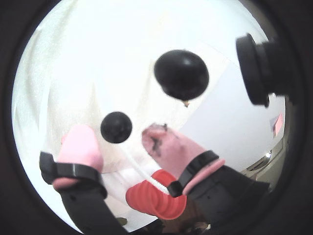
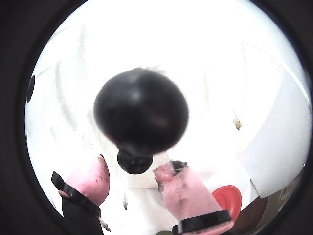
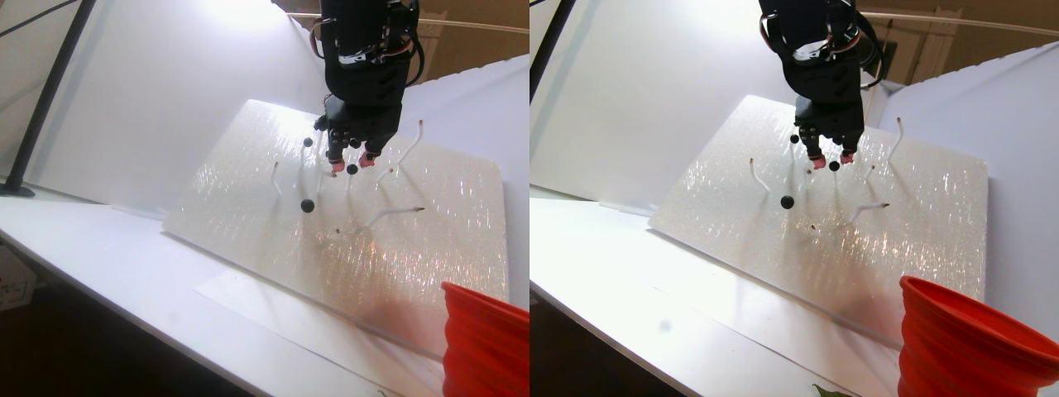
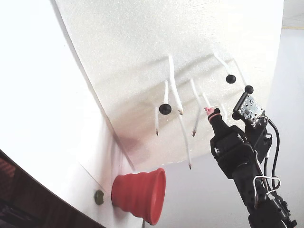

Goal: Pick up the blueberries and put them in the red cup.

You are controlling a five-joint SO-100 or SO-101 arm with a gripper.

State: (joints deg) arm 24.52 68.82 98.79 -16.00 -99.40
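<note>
Blueberries are glossy black balls on thin white stems sticking out of a white foam board (image 3: 248,223). In a wrist view one small berry (image 1: 116,127) sits between my pink fingertips (image 1: 80,144) without touching either, and a bigger-looking one (image 1: 181,74) hangs closer to the camera. My gripper (image 1: 117,139) is open, as the other wrist view (image 2: 133,169) confirms, with a berry (image 2: 134,161) in the gap. The stereo pair view shows the gripper (image 3: 347,161) at the board among berries (image 3: 308,205). The red cup (image 4: 140,194) stands at the board's foot, well away from the gripper (image 4: 209,111).
Several bare white stems (image 4: 175,85) jut from the board around the gripper. A small yellow-green blob (image 4: 99,196) lies beside the red cup. A black pole (image 3: 41,99) stands at the far left of the stereo pair view. White walls surround the board.
</note>
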